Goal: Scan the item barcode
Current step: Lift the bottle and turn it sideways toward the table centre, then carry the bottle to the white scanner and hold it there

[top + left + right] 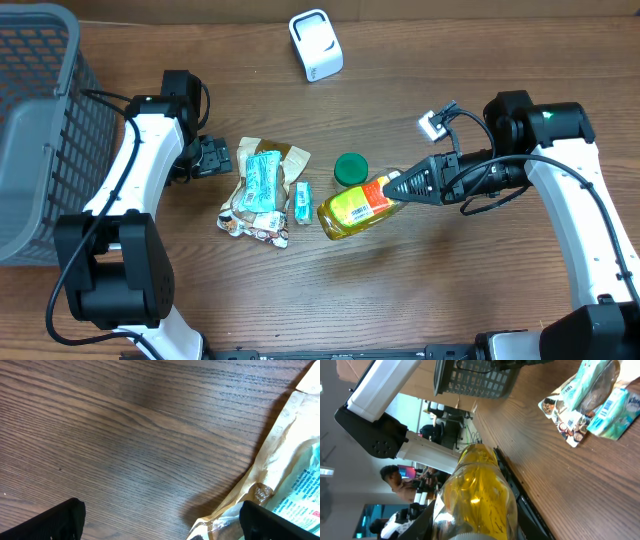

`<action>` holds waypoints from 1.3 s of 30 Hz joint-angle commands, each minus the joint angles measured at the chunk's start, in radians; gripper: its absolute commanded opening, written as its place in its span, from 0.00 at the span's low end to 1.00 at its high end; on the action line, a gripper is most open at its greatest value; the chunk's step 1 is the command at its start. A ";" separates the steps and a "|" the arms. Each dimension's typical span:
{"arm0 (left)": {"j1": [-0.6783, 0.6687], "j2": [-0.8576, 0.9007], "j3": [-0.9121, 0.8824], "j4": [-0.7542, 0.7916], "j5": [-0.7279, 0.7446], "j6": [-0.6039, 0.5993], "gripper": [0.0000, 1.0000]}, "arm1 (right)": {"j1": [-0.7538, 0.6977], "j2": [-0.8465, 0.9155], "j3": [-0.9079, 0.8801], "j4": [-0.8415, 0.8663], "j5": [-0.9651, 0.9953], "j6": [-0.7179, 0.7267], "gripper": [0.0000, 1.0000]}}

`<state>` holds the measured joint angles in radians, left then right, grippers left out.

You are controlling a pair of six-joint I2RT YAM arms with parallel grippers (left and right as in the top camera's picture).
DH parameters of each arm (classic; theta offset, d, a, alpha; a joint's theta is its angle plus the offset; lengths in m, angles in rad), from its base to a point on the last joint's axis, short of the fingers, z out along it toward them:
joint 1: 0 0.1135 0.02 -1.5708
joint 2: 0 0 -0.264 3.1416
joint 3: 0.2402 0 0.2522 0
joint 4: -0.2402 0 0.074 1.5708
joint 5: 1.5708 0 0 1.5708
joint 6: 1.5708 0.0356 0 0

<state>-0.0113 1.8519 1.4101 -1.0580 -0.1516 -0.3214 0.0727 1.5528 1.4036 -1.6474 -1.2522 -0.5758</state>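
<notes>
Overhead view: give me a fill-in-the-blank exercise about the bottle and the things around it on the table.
The right tool is shut on the ____ bottle.
The round cap beside the bottle is ____.
The left tool stands ____ near the pile of packets.
The basket sits on the ____ arm's side.
Missing words: yellow, green, open, left.

Overhead view of the left arm (pixel 140 165) and right arm (pixel 585 205): smooth white tubular links join black cylindrical joint housings, each ending in a black base block. The left gripper (pixel 220 157) and right gripper (pixel 398 186) are matt black, the right one tapering forward. Thin black cables (pixel 478 200) loop loosely beside the wrists. A green light (pixel 548 113) glows on one right joint housing, and a small white module (pixel 432 125) on a cable sits near it.
</notes>
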 commanded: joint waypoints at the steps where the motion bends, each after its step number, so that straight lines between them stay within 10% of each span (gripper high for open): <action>1: 0.005 -0.008 0.016 0.001 -0.008 0.007 1.00 | 0.004 -0.024 0.003 0.037 -0.051 -0.001 0.04; 9: 0.005 -0.008 0.016 0.001 -0.008 0.007 1.00 | 0.004 -0.021 0.003 0.343 -0.003 0.233 0.04; 23: 0.005 -0.008 0.016 0.001 -0.008 0.007 1.00 | 0.004 -0.021 0.004 0.863 0.782 0.760 0.14; 31: 0.005 -0.008 0.016 0.001 -0.008 0.007 1.00 | 0.049 -0.019 0.146 1.082 1.036 0.780 0.06; 39: 0.005 -0.008 0.016 0.001 -0.008 0.007 1.00 | 0.233 0.034 0.285 1.266 1.361 0.458 0.06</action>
<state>-0.0113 1.8519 1.4101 -1.0580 -0.1516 -0.3214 0.2485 1.5681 1.6505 -0.4202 -0.0586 0.0319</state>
